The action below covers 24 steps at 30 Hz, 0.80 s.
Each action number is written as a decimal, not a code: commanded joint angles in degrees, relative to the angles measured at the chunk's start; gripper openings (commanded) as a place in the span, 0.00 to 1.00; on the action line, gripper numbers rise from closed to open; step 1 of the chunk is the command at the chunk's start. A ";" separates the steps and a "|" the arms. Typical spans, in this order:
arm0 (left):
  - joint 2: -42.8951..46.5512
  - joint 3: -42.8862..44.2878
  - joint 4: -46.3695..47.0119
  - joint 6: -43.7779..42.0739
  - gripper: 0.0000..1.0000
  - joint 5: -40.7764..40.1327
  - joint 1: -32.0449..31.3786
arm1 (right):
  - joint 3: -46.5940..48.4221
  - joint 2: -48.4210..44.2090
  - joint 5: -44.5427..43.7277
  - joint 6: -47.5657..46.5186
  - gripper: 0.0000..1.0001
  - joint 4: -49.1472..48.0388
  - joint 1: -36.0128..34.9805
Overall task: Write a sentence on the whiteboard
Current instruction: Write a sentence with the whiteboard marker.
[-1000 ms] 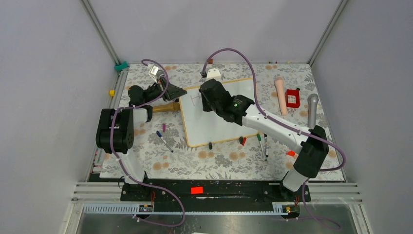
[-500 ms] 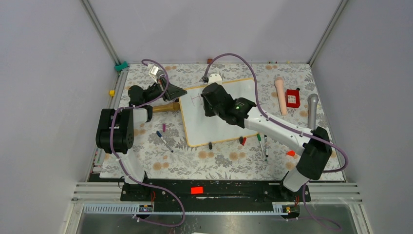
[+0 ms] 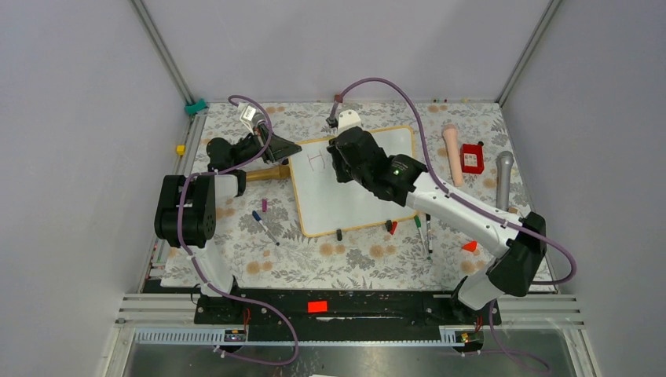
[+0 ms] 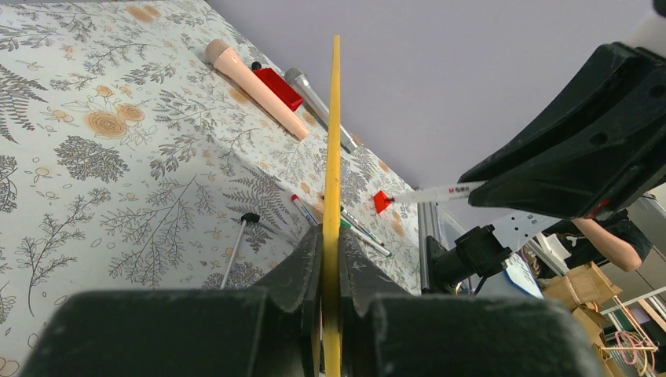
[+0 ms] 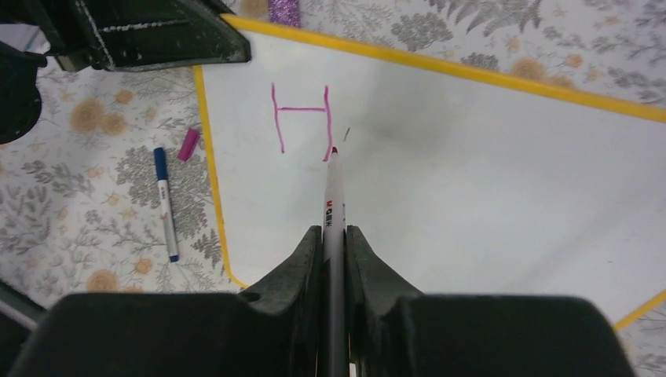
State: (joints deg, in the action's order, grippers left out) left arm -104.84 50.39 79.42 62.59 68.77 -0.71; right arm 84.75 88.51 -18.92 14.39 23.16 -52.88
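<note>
Right wrist view puts the marker dead centre, pinched between the right gripper fingers, its pink tip at the foot of the right stroke of a finished capital "H". That is all of the sentence so far, near the far-left corner of the whiteboard. A second ago, from the top external view, the right arm was close by that corner and only part of the letter showed; now it has shifted slightly toward the right and the whole "H" is in view. So I judge the first letter done and the second about to start. The tip looks to be clear of the surface, though I can't be sure. The left gripper is clamped on the yellow rim, holding the board, which lies mid-tabletop between both arms.
</note>
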 commanded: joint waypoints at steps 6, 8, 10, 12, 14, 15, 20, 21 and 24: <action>2.09 1.88 4.61 -0.72 0.00 2.27 -0.78 | 5.01 2.28 -10.61 -4.24 0.00 3.28 -3.59; 2.10 1.99 4.60 -0.63 0.00 2.14 -0.78 | 4.99 2.77 -11.26 -2.98 0.00 3.26 -3.57; 2.09 2.08 4.60 -0.56 0.00 2.27 -0.79 | 5.17 3.35 -12.05 -2.05 0.00 3.25 -3.55; 2.12 2.08 4.57 -0.54 0.00 2.48 -0.78 | 5.54 4.03 -12.72 -1.42 0.00 3.22 -3.54; 2.01 1.99 4.58 -0.45 0.00 2.51 -0.78 | 5.76 4.48 -13.43 -1.07 0.00 3.25 -3.54; 1.94 1.99 4.60 -0.45 0.00 2.51 -0.78 | 5.84 4.75 -13.78 -0.98 0.00 3.23 -3.54; 1.87 2.08 4.61 -0.36 0.00 2.51 -0.78 | 6.45 5.60 -14.51 -0.79 0.00 3.17 -3.54; 1.90 2.04 4.61 -0.36 0.00 2.47 -0.78 | 6.60 5.71 -14.64 -0.75 0.00 3.18 -3.50; 1.97 2.02 4.60 -0.42 0.00 2.46 -0.81 | 6.98 6.13 -14.98 -0.96 0.00 3.17 -3.46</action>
State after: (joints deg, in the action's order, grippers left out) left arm -104.84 50.52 79.42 62.78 68.79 -0.75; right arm 88.33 94.26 -31.03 12.78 26.74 -56.29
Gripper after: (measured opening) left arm 0.059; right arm 0.175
